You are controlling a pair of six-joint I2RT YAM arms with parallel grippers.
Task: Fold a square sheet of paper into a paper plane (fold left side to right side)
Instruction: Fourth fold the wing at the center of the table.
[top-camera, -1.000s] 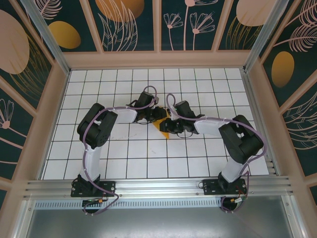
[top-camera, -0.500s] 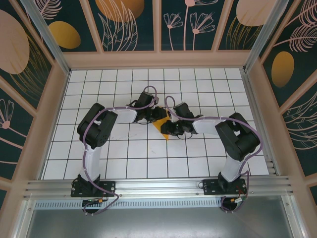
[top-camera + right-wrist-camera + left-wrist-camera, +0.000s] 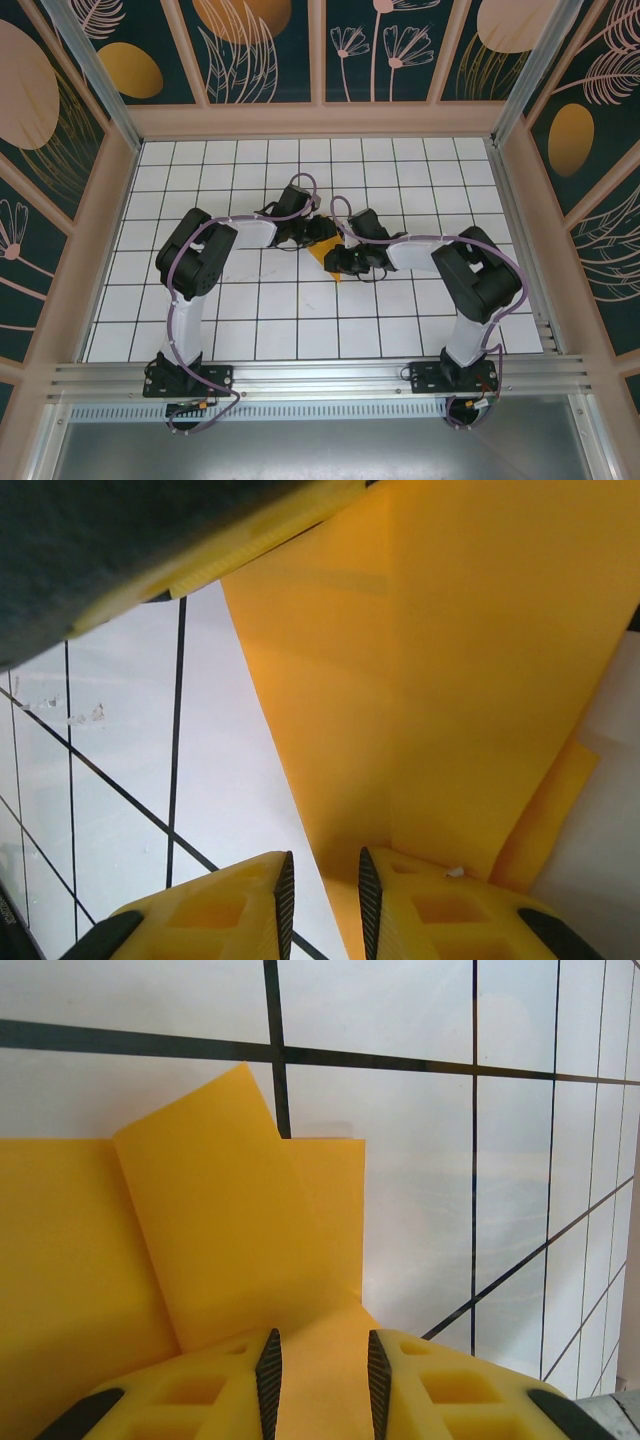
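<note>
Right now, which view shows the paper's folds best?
Left wrist: the paper lies close, its folded flap plain. Right wrist gives one pointed part; the top view, a small piece between the arms.

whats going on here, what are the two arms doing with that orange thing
Two robot arms are folding an orange square sheet of paper in the middle of the tiled table. The sheet is partly folded, with one flap lying slanted across it. The left gripper and the right gripper are down at the paper from opposite sides, jaws slightly apart, seemingly pressing on it rather than pinching it. It is not a dart shape yet.
</note>
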